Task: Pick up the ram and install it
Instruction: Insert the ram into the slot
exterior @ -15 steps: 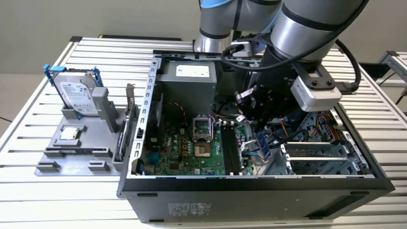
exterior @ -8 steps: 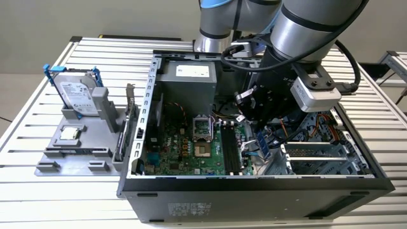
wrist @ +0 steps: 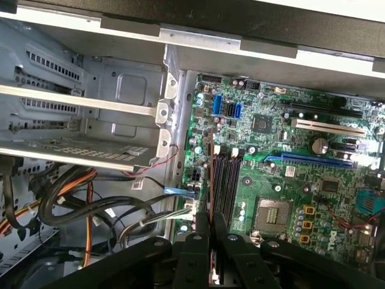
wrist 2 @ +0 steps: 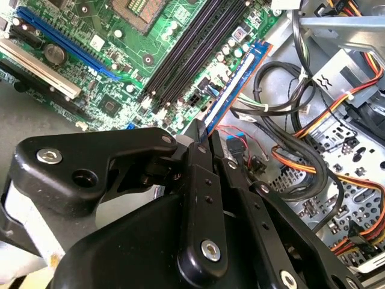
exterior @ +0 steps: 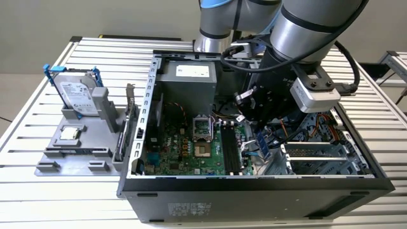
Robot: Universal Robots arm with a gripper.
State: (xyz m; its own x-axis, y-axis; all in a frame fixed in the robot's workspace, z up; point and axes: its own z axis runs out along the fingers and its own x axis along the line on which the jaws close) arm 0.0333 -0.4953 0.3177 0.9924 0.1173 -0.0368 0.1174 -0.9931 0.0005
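One arm (exterior: pixel 305 24) reaching into one open case (exterior: pixel 254 183). One gripper (wrist: pixel 210 224) pinching one ram stick (wrist 2: pixel 236 79). One motherboard (wrist: pixel 283 180) showing four black slots (wrist: pixel 227 180), one empty socket (wrist: pixel 269 215). At exterior view's left: one hard drive (exterior: pixel 77 93) and one processor chip (exterior: pixel 68 134) sitting on one tray (exterior: pixel 70 162).

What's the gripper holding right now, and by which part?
The gripper holds the ram, fingers pinching its flat faces.

Open case (exterior: pixel 254 191) sits in the middle of the counter (exterior: pixel 64 205), parts holder (exterior: pixel 70 160) just beside it toward the exterior view's left edge, hard drive (exterior: pixel 77 93) and processor chip (exterior: pixel 68 134) on it. The motherboard (exterior: pixel 184 152) lies inside the case, and the ram (wrist 2: pixel 234 90) in the tool (wrist 2: pixel 207 141) is right by its slots (wrist 2: pixel 192 48).
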